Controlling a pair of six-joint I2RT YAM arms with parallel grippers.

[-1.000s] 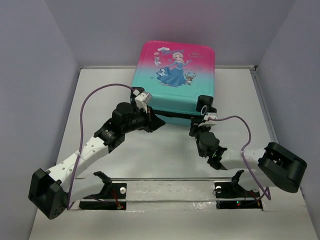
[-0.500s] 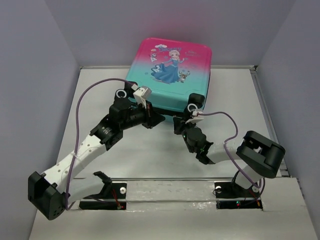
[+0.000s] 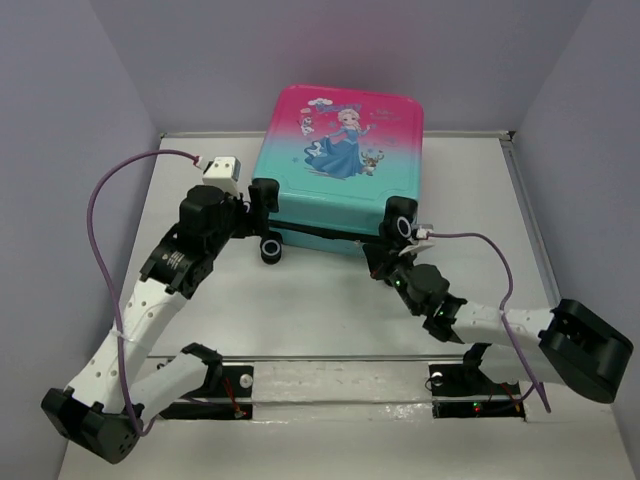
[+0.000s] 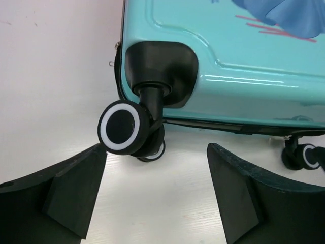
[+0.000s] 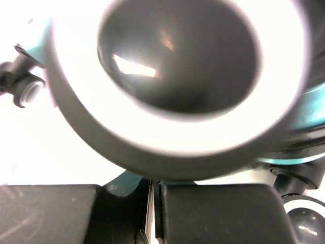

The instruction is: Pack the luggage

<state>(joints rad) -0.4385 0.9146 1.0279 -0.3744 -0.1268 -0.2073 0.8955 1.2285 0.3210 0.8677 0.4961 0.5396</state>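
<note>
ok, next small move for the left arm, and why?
Probably move the left tool forward to grip the luggage, which lies flat and closed: the jaws stand open on nothing, and the wheel just ahead is untouched. The right tool, shut, sits close by the other wheel.

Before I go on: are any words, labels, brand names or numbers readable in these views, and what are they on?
No text can be read in any view.
On the luggage: faint small marks right of the printed princess's head, possibly lettering, too small to read.
On the left-side wheel: a plain white ring, no lettering.
On the right-side wheel: blurred close-up, nothing legible.
</note>
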